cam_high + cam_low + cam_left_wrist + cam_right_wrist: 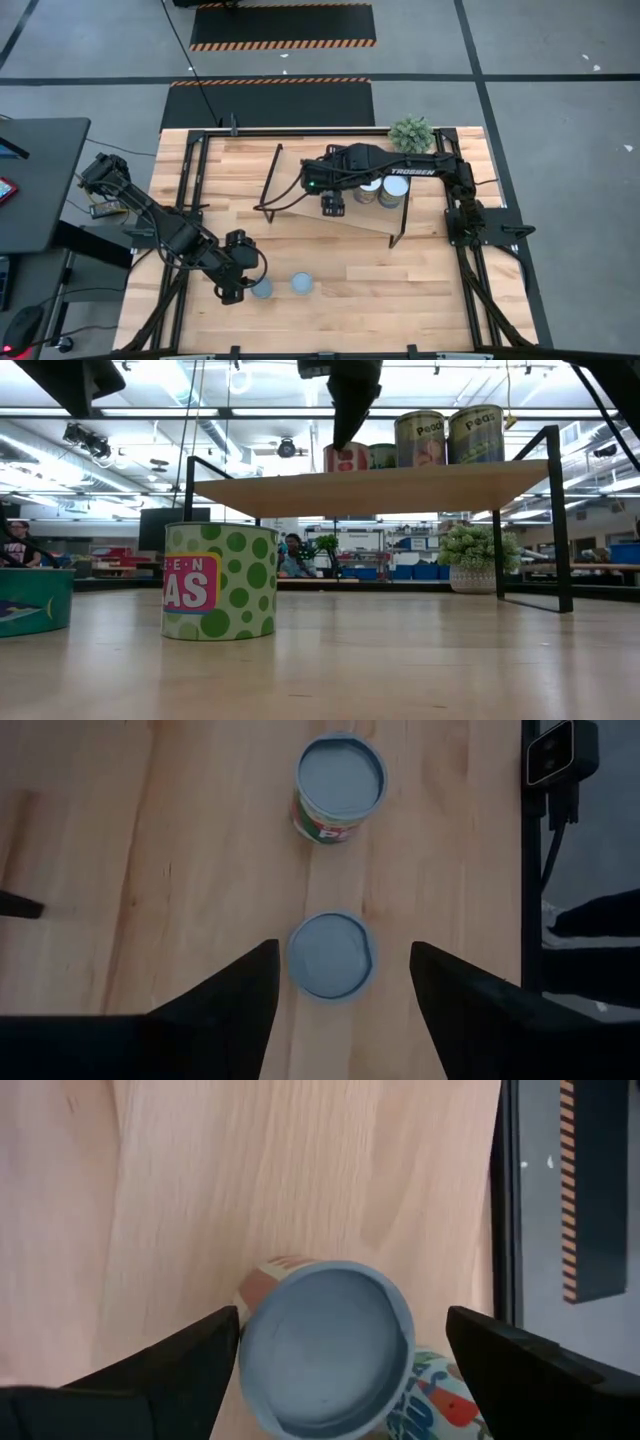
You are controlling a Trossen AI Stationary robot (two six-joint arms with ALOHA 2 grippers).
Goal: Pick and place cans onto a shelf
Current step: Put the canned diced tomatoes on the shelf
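Note:
Two cans stand on the table near its front: a teal one [262,288] [30,600] and a green dotted one [302,284] [220,582]. My left gripper [345,948] is open and hovers above the teal can's grey-blue top [332,955], fingers pointing down. Several cans stand on the shelf [370,488] [360,222]. My right gripper [342,1315] [345,420] is open above the shelf. Its fingers stand either side of the top of a red-labelled can [325,1345] [347,457] that stands on the board.
Two "Peas" cans [420,440] [477,435] and another can [380,456] stand on the shelf beside the red one. A small potted plant [411,133] sits at the table's far right. The shelf's black legs [552,520] stand on the table.

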